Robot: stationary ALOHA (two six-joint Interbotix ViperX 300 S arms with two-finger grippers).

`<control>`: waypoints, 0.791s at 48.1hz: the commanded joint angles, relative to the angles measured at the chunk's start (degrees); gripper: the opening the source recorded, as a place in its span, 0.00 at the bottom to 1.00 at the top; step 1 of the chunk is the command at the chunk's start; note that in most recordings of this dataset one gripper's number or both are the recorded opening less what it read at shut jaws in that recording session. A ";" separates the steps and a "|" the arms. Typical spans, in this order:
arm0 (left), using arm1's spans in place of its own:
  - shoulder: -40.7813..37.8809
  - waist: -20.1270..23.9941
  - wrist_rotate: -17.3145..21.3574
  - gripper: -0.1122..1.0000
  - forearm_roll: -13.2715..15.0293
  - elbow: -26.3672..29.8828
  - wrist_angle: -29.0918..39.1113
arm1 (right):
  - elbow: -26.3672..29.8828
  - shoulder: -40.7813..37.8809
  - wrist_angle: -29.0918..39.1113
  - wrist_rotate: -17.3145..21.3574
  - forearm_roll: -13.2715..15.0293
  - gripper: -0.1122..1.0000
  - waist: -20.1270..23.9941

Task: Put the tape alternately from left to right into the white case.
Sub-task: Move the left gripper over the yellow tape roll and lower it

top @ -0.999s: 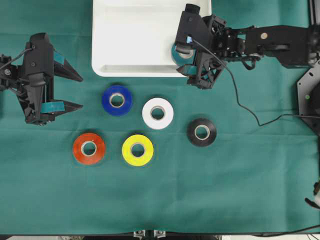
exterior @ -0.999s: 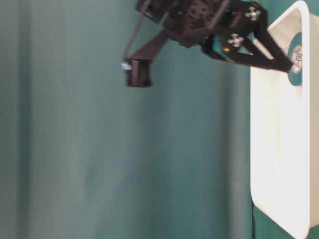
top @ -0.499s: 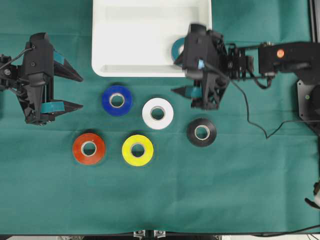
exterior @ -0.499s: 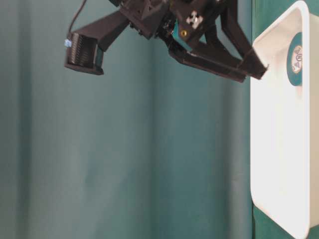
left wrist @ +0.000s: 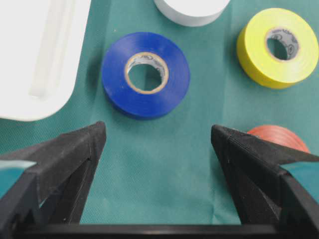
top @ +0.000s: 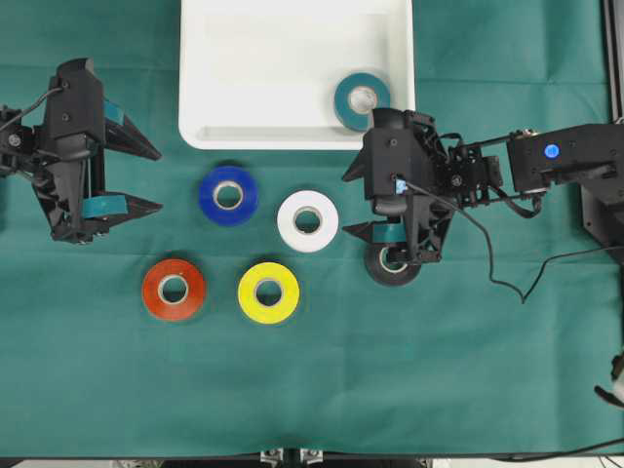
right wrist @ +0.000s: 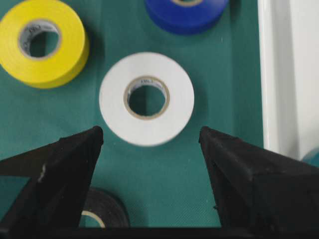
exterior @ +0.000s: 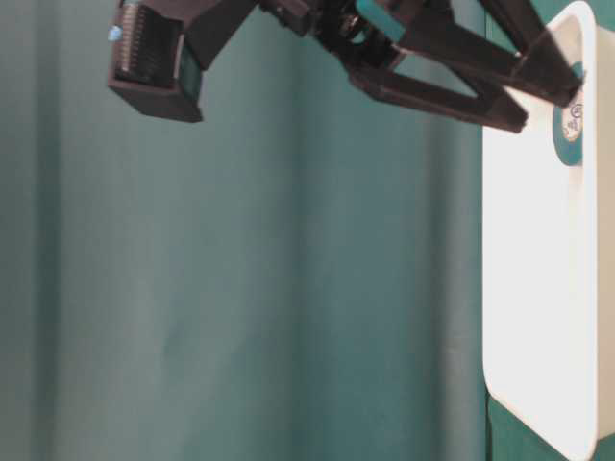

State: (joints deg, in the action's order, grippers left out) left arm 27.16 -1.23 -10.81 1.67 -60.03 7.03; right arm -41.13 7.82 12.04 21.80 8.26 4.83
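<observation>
Now the right claw (top: 357, 203), spread wide, has left the teal tape (top: 362, 99) in the white case (top: 253, 88).

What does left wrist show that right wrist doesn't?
Left wrist only: the orange roll, peeking past the left claw, which is open and empty.
Right wrist only: the black roll and a teal sliver in the case, with the right claw open.
Both: blue roll, yellow roll, white roll, case rim.

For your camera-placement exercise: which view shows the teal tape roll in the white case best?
Overhead: the teal tape roll lies flat, fully visible, in the white case. Table-level shows it partly behind the jaws; right wrist catches only a blurred sliver; left wrist shows none.
</observation>
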 commanded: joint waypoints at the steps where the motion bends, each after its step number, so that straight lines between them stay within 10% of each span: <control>1: 0.53 0.09 -0.09 0.66 0.00 0.70 -0.18 | 0.35 0.53 -0.44 0.26 0.09 0.84 0.18; 38: -12.74 -9.32 -1.14 0.66 0.00 12.04 -0.44 | 0.35 -0.62 -0.53 0.26 0.44 0.84 0.18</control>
State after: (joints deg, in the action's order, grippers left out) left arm 16.52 -9.49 -12.04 1.58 -51.24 6.94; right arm -41.40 6.68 11.95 22.06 8.53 4.83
